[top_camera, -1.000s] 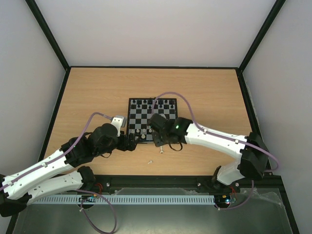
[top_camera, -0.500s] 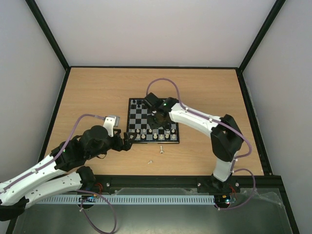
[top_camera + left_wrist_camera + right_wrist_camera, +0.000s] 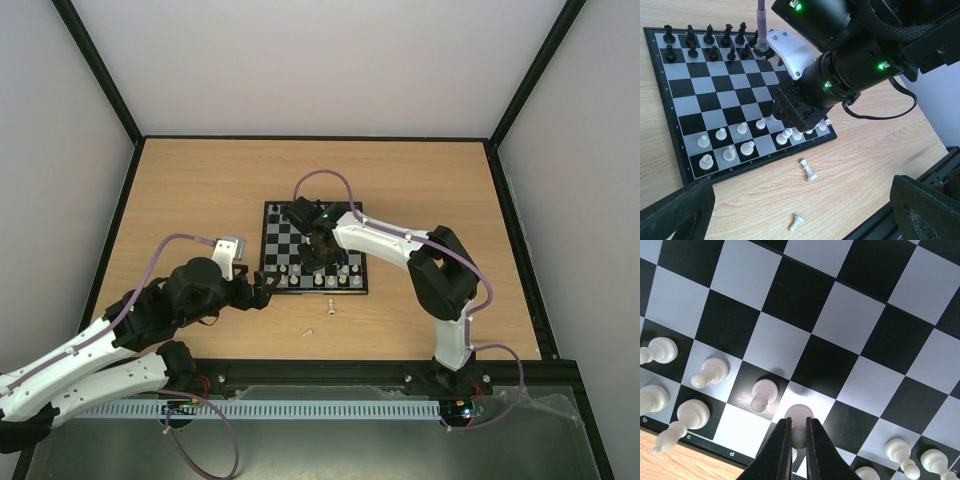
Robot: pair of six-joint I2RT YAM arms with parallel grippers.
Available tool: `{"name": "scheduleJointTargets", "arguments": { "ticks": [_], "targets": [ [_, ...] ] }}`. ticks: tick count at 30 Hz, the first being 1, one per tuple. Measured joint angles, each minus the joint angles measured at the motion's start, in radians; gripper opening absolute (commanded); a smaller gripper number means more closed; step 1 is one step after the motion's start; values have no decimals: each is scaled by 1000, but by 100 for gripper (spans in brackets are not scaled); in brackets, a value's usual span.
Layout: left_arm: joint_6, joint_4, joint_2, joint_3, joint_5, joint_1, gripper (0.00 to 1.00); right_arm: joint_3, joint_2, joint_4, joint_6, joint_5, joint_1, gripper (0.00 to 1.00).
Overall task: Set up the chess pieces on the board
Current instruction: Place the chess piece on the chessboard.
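White pawn (image 3: 799, 421) between nearly closed right jaws

Overhead we lost the board's (image 3: 277, 232) middle squares under the right arm (image 3: 385, 240); up close, the right fingers (image 3: 782, 447) partly hid the white pawn's (image 3: 799, 414) head, and the left fingers (image 3: 675, 212) were just blur.

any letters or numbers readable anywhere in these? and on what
"b": on the board, near border, right wrist view.
"c": same border, one square to the right.
"d": same border, one square further right.
Marks along the board's edge in the left wrist view: too small to read.
Nothing else readable.
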Motion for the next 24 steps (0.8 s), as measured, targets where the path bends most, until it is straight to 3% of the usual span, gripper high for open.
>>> {"name": "scheduleJointTargets", "arguments": {
  "ticks": [14,24],
  "targets": [
    [0,0,8,0,0,0,99,0,47,0,-13,-5,-14,3],
    [0,0,15,0,0,0,99,-3,47,0,-19,-6,-16,13]
  ]
}}
